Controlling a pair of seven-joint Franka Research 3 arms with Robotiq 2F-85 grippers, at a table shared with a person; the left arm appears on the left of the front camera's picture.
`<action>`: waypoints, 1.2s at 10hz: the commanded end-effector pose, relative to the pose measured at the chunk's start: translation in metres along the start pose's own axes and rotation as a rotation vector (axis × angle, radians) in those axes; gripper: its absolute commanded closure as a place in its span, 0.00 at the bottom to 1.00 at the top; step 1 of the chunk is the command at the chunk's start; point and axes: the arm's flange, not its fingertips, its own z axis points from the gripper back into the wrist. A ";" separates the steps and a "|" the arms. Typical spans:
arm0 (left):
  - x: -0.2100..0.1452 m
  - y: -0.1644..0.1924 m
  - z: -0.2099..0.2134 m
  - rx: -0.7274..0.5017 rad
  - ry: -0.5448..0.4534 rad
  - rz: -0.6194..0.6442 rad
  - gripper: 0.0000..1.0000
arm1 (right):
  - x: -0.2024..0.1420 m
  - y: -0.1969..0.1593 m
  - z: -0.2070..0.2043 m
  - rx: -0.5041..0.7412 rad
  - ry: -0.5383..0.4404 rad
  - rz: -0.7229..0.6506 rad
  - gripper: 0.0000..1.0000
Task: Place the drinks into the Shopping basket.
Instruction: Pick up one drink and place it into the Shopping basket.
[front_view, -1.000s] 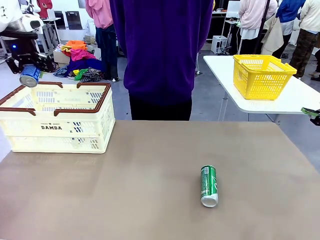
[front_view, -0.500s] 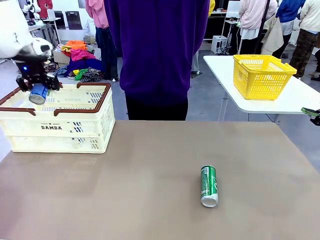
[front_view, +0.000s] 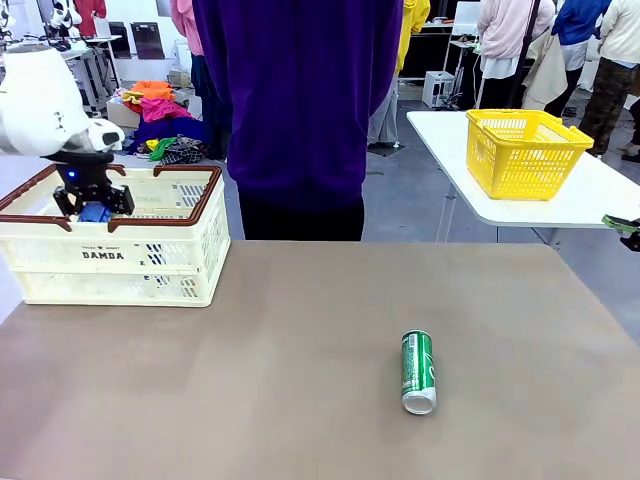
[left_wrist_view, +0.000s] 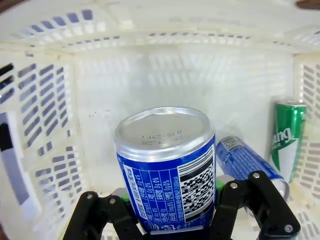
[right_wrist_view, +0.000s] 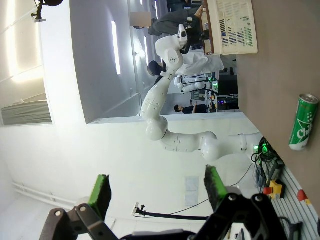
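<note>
Left tool (left_wrist_view: 172, 220) of mine pinches a blue aluminium can with white print and a silver top (left_wrist_view: 167, 167), lowered inside the cream slotted plastic basket with brown rim (front_view: 150, 250). Beside it on the basket floor lie another blue can (left_wrist_view: 245, 160) and a green can (left_wrist_view: 287, 135). My right tool (right_wrist_view: 157, 192) is spread, holding nothing. Well outside the basket, a green can (front_view: 417, 370) lies on open brown bench (front_view: 250, 380).

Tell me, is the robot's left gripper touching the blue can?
Touching: the left wrist view shows the left gripper with its green pads pressed against both sides of the blue can.
</note>
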 end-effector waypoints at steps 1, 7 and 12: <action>0.002 0.000 -0.016 0.014 0.015 -0.010 1.00 | 0.001 0.005 0.002 0.014 -0.006 -0.013 0.00; 0.002 0.001 -0.025 0.011 0.020 0.015 0.00 | 0.001 0.005 0.002 0.014 -0.006 -0.013 0.00; 0.000 0.002 -0.020 0.007 0.006 0.014 0.00 | 0.001 0.005 0.002 0.014 -0.006 -0.013 0.00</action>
